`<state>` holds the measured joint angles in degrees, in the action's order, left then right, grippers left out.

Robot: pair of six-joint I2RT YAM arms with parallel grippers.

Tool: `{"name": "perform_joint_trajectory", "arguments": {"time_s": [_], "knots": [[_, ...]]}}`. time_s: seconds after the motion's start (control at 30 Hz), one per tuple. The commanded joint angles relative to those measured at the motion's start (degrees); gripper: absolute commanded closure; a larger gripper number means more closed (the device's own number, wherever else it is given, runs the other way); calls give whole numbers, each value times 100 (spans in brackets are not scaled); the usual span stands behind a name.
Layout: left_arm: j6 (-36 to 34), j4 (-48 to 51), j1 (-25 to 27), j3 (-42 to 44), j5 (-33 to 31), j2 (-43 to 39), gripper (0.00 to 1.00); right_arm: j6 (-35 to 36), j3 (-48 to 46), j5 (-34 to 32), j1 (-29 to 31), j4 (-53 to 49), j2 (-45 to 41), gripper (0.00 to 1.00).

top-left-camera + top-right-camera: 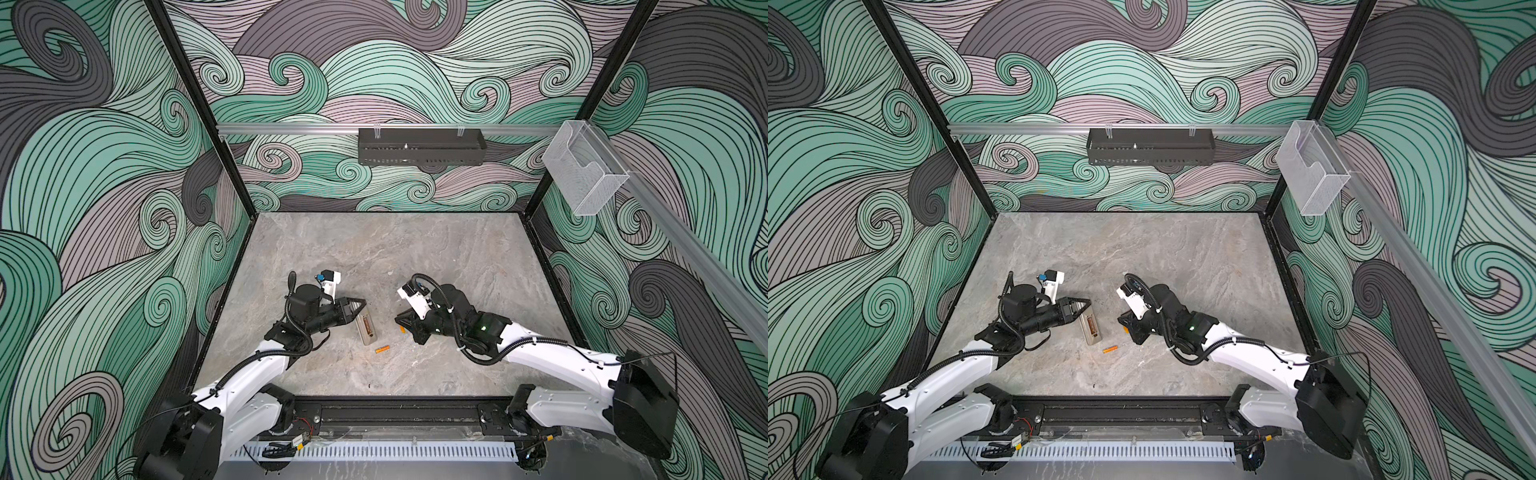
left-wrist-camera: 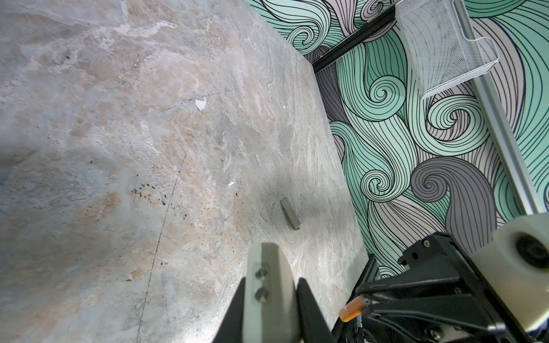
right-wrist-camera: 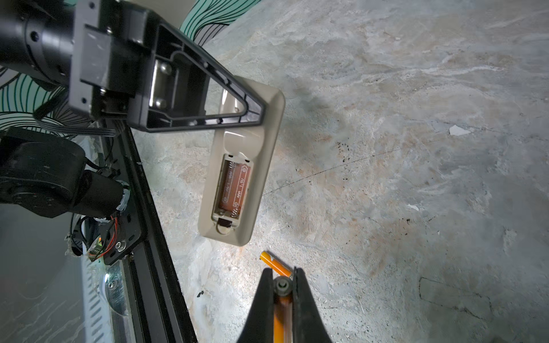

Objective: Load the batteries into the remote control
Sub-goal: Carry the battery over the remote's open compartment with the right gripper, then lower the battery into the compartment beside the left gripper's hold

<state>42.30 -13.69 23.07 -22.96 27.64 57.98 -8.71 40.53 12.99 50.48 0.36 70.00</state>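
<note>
**Remote** (image 3: 237,166): pale, back facing up, cover off. The left claw (image 3: 261,115) is clamped shut on one end. The free end points toward the arm bases, and I cannot tell whether it touches the counter (image 1: 415,257).

**Held battery** (image 3: 281,317): orange, lying crosswise between the fingers of the right claw (image 3: 282,276), which is closed on it. Its silvery end and part of its orange body show at the tips. It sits near the remote but apart from it.

**Loose battery** (image 3: 274,263): lying flat on the counter just ahead of the right claw and below the remote's free end.

**Small grey bar** (image 2: 290,213): on the counter, well apart from the rest. It may be the cover.

**Likely risks**
- The remote is gripped at one end only, so pressing a cell in near the other end could pivot it or lever it out of the grip.
- A good part of the held battery sticks out, so it may tilt between the fingers when it meets the spring.
- It may go in the wrong way round, since the polarity marks are too small to check.
- The right claw could nudge the loose battery as it comes down and set it rolling.

**Containers**
- Battery bay (image 3: 233,190): open, both slots empty, contacts visible at one end.
- Black wall tray (image 1: 420,146): nothing visible inside.
- Clear wall box (image 1: 584,174): nothing visible inside.
</note>
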Motion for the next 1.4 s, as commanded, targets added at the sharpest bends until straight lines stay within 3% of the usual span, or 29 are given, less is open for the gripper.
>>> {"name": "perform_joint_trajectory", "arguments": {"time_s": [0.0,0.37,1.37], "knots": [[23,-213,90,-305,101,3,100,128,-71,234,-29,477,-116,95],[89,-318,264,-416,87,127,100,-34,-256,247,-29,1353,-252,96],[453,-633,479,-487,-118,347,100,-456,-359,423,-13,2375,222,99]]}}
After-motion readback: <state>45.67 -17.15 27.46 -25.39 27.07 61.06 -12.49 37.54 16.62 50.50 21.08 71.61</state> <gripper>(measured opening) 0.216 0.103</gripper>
